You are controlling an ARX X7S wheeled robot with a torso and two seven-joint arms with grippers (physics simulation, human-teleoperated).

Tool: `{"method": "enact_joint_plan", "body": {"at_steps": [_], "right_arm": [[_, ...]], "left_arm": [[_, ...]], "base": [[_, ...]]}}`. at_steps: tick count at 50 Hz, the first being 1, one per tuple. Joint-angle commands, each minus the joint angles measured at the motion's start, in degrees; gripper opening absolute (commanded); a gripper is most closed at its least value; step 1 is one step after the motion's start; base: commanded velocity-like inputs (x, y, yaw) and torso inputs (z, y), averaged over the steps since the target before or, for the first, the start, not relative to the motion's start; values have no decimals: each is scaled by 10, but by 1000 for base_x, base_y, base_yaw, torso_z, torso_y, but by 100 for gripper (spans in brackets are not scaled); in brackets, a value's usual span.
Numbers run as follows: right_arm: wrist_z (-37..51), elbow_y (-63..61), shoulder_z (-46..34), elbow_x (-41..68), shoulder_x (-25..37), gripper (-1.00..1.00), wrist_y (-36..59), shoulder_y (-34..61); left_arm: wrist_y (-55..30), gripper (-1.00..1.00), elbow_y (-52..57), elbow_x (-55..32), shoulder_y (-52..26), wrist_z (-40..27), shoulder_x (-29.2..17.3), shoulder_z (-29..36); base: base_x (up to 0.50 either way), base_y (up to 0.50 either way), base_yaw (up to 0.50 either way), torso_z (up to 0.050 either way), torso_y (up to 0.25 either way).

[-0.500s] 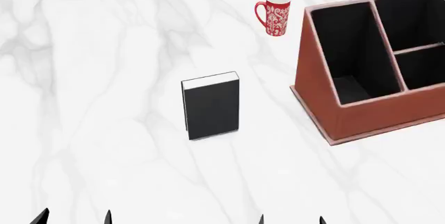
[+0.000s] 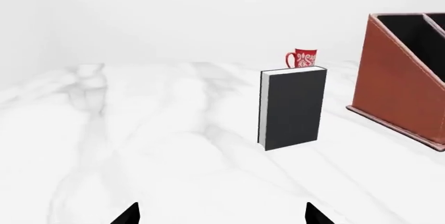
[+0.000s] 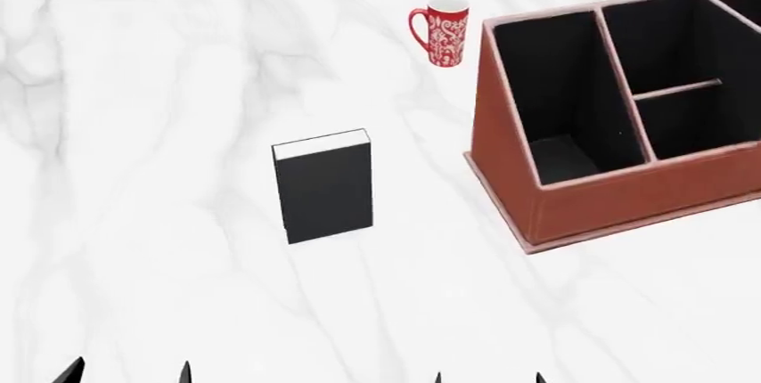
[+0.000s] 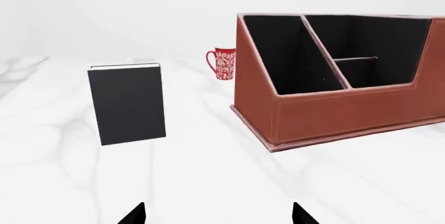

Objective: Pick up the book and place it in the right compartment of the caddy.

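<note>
The black book (image 3: 323, 188) with white page edges stands upright on the white marble table, left of the caddy; it also shows in the left wrist view (image 2: 293, 108) and the right wrist view (image 4: 127, 104). The reddish-brown caddy (image 3: 618, 189) with pink rims and black-lined compartments sits at the right, and also shows in the left wrist view (image 2: 397, 86) and the right wrist view (image 4: 347, 112). My left gripper (image 3: 126, 372) and right gripper (image 3: 489, 377) show only as black fingertips at the table's near edge, both open and empty, well short of the book.
A red patterned mug (image 3: 443, 34) stands at the back, beside the caddy's far left corner, and behind the book in the left wrist view (image 2: 303, 58). The marble table (image 3: 155, 134) spreads wide to the left and front.
The head view has shifted: the book, mug and caddy all sit a little further left in the picture than before. Nothing was grasped.
</note>
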Motion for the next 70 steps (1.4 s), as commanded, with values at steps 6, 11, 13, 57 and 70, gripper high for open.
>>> {"method": "enact_joint_plan", "body": {"at_steps": [6,11,13,57,70], "right_arm": [[17,2,-18,10,16,100,1,1],[21,3,-22,11,19,100,1,1],[23,2,-23,13,21,100,2,1],[60,-190,18,138,85,100,587,436],[80,-145,11,128,78,100,606,530]], "left_arm": [[3,100,-3,-14,0,-16,-13,19],[2,100,-1,-17,1,-21,-16,22],[2,100,0,-17,2,-22,-18,24],[-472,100,554,-196,134,-177,-116,-487],[-433,100,585,-311,230,-118,-47,-756]], "base": [[0,-498,0,0,0],[0,-452,0,0,0],[0,-449,0,0,0],[0,-62,0,0,0],[0,0,0,0,0]]}}
